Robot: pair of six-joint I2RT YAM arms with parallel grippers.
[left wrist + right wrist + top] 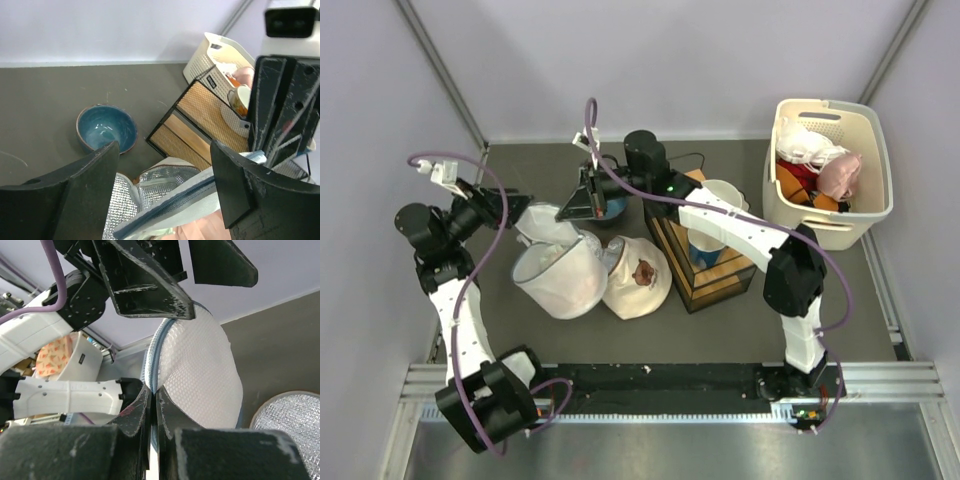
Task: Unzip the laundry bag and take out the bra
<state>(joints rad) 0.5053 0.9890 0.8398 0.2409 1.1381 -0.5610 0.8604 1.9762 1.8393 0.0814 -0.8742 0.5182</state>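
Observation:
The white mesh laundry bag (560, 278) sits at centre left with its round flap (545, 225) lifted. My right gripper (575, 205) is shut on the flap's blue zipper edge (156, 345), and the mesh flap (200, 365) hangs beside its jaws. My left gripper (515, 207) is open, its jaws either side of the zipper edge (190, 195) without touching it. Pale peach-pink fabric, the bra (200, 227), shows under that edge inside the bag. The left fingers (150, 285) show above the flap in the right wrist view.
A cream cloth with a brown mark (638, 275) lies against the bag's right side. A blue bowl (106, 127) stands behind the bag. A wooden rack (705, 275) holding a white mug stands at centre. A beige slotted basket (875, 150) of clothes is at the far right.

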